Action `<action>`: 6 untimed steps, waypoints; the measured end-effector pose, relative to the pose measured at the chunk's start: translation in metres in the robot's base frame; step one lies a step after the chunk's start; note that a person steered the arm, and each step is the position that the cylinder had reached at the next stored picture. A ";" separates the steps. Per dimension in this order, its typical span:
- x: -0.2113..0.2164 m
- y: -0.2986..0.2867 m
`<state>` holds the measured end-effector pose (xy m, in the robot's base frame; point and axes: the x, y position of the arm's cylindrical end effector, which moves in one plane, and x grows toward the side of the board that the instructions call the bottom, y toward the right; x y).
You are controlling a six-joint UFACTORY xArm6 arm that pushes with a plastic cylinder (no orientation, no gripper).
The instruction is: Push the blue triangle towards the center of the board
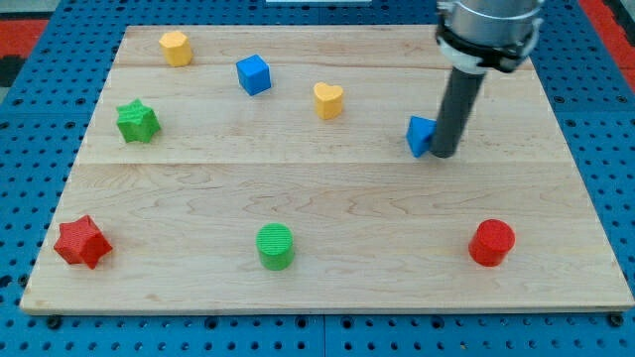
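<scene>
The blue triangle (pixel 420 135) lies on the wooden board (pixel 327 198), right of the board's centre and a little toward the view's top. My tip (pixel 444 155) stands right against the triangle's right side, and the dark rod hides part of that side. The arm's silver body comes down from the view's top right.
A blue cube (pixel 253 74) and a yellow heart (pixel 328 100) lie toward the top centre. A yellow hexagon (pixel 176 48) is at the top left, a green star (pixel 137 121) at the left. A red star (pixel 80 241), green cylinder (pixel 276 246) and red cylinder (pixel 491 243) line the bottom.
</scene>
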<state>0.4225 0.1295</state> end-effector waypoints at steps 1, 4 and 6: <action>-0.017 -0.022; -0.066 -0.017; -0.040 -0.071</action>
